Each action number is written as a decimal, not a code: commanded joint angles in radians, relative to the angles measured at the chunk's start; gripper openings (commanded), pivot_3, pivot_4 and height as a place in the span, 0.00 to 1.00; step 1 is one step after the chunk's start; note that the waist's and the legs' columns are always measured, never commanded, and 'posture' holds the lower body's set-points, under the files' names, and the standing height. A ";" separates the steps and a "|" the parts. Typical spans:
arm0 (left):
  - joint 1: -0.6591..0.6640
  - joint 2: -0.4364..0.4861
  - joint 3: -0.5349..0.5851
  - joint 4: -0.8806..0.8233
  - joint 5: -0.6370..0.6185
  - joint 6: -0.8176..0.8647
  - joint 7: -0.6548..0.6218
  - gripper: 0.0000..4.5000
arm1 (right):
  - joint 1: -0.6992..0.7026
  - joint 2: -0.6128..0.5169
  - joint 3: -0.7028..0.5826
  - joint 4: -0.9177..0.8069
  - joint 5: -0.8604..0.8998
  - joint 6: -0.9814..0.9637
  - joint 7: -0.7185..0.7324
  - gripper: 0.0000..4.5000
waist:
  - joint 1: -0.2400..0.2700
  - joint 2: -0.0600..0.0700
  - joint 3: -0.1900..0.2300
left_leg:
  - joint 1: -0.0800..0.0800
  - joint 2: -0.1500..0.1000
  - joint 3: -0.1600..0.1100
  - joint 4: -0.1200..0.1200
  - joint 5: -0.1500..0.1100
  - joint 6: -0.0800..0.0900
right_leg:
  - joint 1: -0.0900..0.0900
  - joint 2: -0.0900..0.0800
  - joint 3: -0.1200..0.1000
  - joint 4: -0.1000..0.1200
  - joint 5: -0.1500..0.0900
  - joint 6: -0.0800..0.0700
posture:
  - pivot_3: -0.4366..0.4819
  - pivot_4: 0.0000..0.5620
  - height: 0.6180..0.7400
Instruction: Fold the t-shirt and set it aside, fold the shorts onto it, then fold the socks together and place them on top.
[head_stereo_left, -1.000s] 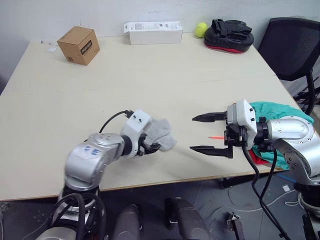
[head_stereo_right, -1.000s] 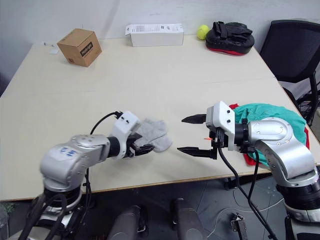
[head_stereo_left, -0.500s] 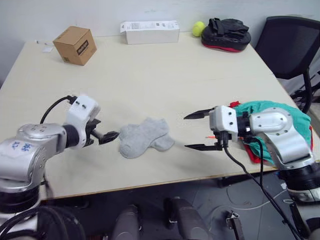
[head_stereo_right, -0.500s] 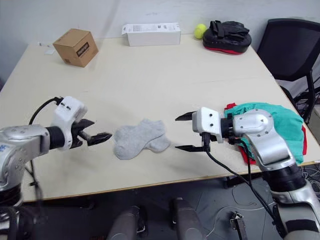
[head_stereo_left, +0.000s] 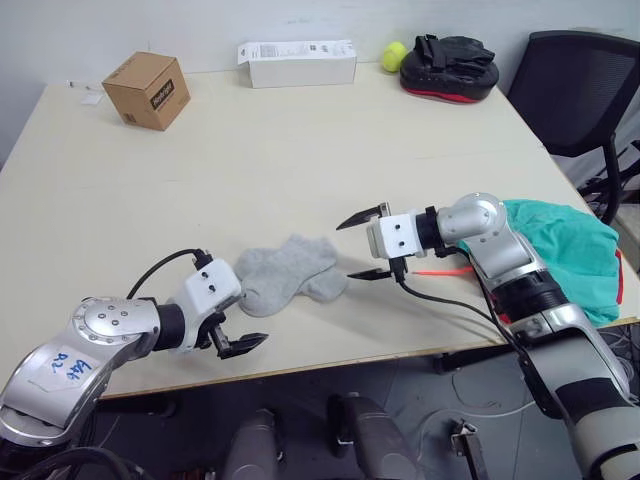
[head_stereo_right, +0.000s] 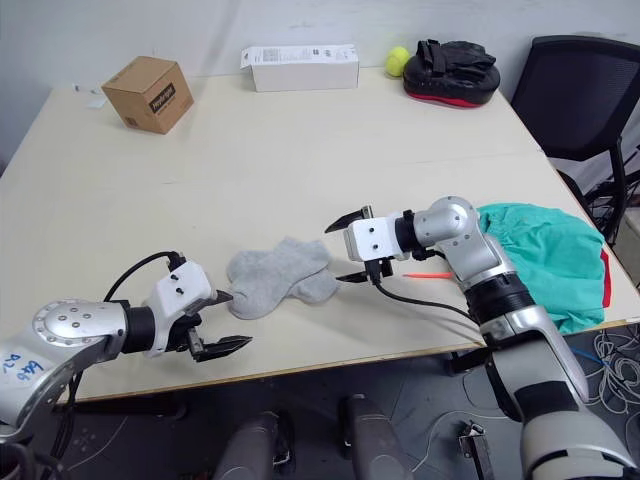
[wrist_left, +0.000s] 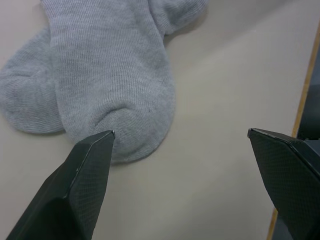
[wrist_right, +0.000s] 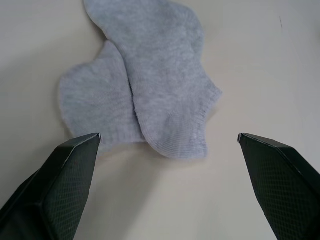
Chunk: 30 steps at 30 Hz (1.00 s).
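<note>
Shorts (head_stereo_right: 545, 260), teal-green, lay heaped at the bench's (head_stereo_right: 300, 150) right front edge, behind the right arm's elbow. A sliver of the red t-shirt (head_stereo_right: 604, 285) showed under them at their far right side, so the shorts sat on top of it. Both garments were well apart from the socks (head_stereo_right: 278, 277), which lay flat near the middle of the front edge, one grey sock overlapping the other, nothing holding them.

At the back of the bench stood a long white box (head_stereo_right: 300, 67), with a brown carton (head_stereo_right: 153, 92) nearer the left corner. A black and red pad (head_stereo_right: 455, 70) sat at the back right, a yellow-green ball (head_stereo_right: 397, 61) just beside it. A black chair (head_stereo_right: 585, 100) stood off the right side.

Left gripper (head_stereo_right: 220, 322) hovered low over the bench just in front of the socks' left end, its two fingers spread wide and holding nothing; in the wrist view one fingertip (wrist_left: 95, 150) sat right at the edge of a sock's toe. Right gripper (head_stereo_right: 347, 247) hung just beside the socks' right end, its fingers also wide apart and empty. A thin orange stick (head_stereo_right: 428, 274) lay on the bench beneath the right forearm.
</note>
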 joint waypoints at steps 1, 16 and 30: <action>0.011 -0.025 -0.062 0.005 0.068 -0.046 0.070 0.95 | -0.060 0.037 0.013 0.105 -0.060 -0.123 -0.051 1.00 | -0.002 0.000 0.000 | 0.000 0.000 0.000 0.000 0.000 0.000 | 0.000 0.000 0.000 0.000 0.000 0.000 | 0.48 0.27 1.00; 0.029 -0.059 -0.136 0.074 0.138 -0.107 0.097 0.00 | -0.177 0.137 0.067 0.410 -0.277 -0.363 -0.287 0.85 | -0.002 0.000 0.000 | 0.002 0.000 0.000 0.000 0.000 -0.001 | 0.000 0.000 0.000 0.003 0.000 0.000 | 0.48 0.27 1.00; 0.040 -0.047 -0.070 0.043 0.093 -0.069 0.061 0.00 | -0.195 0.135 0.042 0.433 -0.226 -0.386 -0.233 0.00 | -0.003 0.000 0.000 | 0.002 0.001 0.000 -0.001 0.000 -0.001 | 0.000 0.000 0.000 0.003 0.000 0.000 | 0.48 0.27 1.00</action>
